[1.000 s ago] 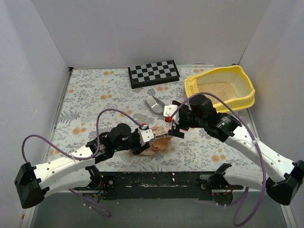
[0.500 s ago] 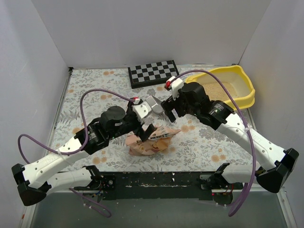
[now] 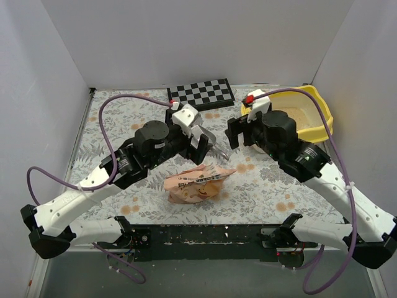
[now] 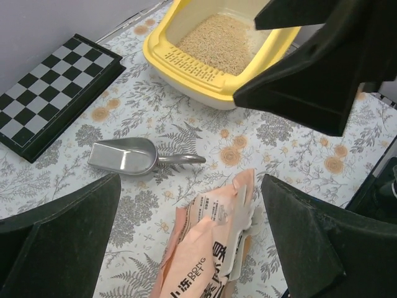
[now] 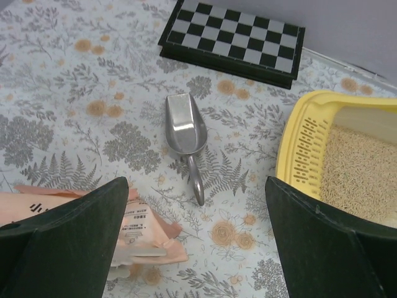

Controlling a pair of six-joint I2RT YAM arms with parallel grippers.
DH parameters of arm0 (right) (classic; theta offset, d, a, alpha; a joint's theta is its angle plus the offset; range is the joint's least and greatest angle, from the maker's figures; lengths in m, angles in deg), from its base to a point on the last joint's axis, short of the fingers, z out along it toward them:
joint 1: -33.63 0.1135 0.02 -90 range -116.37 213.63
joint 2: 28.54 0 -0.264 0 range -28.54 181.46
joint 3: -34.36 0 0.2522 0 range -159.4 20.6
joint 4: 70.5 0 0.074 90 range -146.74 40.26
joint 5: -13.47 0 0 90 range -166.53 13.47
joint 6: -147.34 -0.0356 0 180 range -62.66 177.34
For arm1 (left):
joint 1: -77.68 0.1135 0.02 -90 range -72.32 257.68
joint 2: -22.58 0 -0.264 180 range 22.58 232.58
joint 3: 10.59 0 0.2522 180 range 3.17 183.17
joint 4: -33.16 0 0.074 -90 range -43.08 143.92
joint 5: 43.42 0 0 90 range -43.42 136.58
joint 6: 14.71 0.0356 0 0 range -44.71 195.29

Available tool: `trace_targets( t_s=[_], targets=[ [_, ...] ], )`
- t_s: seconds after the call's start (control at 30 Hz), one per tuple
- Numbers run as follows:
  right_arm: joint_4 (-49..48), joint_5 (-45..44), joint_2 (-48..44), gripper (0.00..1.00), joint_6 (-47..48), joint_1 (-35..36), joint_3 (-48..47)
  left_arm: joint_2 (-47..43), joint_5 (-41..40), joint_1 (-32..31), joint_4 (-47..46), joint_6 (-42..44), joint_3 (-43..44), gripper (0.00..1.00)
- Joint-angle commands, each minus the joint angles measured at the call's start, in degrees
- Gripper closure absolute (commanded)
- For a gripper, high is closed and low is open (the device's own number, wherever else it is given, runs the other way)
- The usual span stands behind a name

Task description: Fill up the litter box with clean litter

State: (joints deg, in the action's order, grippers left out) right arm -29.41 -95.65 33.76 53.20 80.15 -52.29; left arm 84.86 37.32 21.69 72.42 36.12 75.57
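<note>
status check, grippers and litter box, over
Left gripper and right gripper open, empty. Litter box holds some litter. Bag and scoop lie loose, clear of the box.

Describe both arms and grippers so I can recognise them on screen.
The left arm and right arm have white links, black joints and a looping purple cable. Each wrist carries a white block with a red mark. The left gripper and right gripper have broad black fingers.

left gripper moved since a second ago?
Yes. The left gripper has lifted off the bag and swung away from the arm bases, toward the checkerboard. Its jaws are open.
</note>
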Motion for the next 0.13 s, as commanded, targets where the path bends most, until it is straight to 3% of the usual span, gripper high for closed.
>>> trace_targets(
  t_s=[0.0,0.1],
  targets=[
    [-4.1,-3.6,-2.7,0.02,-0.5,-0.2,-1.5,2.3,-3.3,-0.1,0.0,-3.8,4.2,0.02],
    [-2.4,-5.5,-2.4,0.02,-2.1,-0.2,-3.8,4.6,-5.5,0.0,0.6,-5.4,6.2,0.02]
  ],
)
